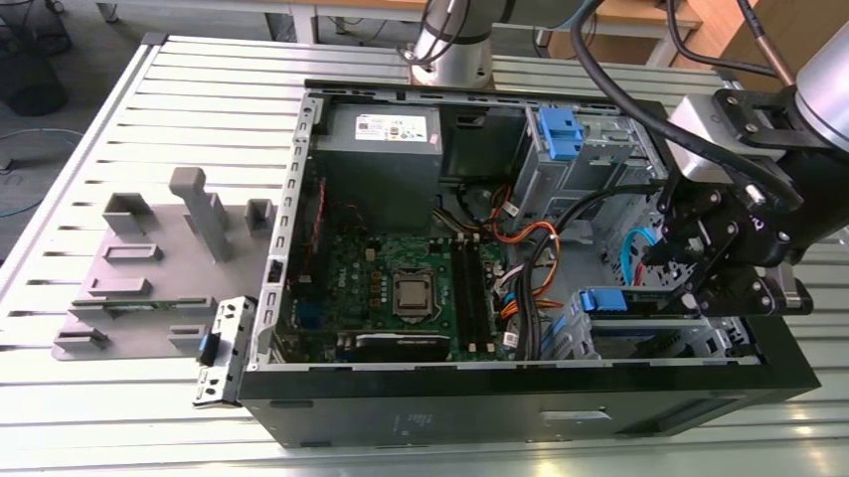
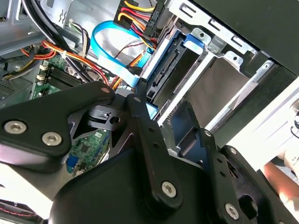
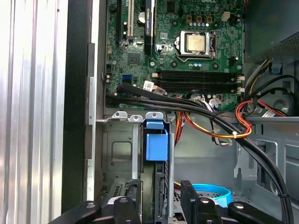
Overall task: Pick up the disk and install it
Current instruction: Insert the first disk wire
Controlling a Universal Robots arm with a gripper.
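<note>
The disk [image 1: 603, 298] stands on edge in the drive cage at the near corner of the open computer case [image 1: 531, 402], on the exterior view's right. Its blue carrier tab [image 3: 156, 140] lines up with the cage rim. My gripper [image 1: 690, 288] hangs over the other end of the disk. In the first wrist view the gripper [image 3: 159, 186] is open, with its black fingers [image 3: 128, 205] on either side of the disk and a small gap at one side. In the second wrist view the disk [image 2: 168, 70] sits in the cage just beyond the gripper [image 2: 159, 100].
Thick black cables [image 3: 187, 109] and orange and blue leads [image 1: 531, 248] run beside the cage. The motherboard [image 1: 398, 288] fills the case floor, below a grey power supply [image 1: 385, 129] and an upper bay with a blue bracket [image 1: 558, 134]. A grey fixture [image 1: 146, 268] lies on the slatted table.
</note>
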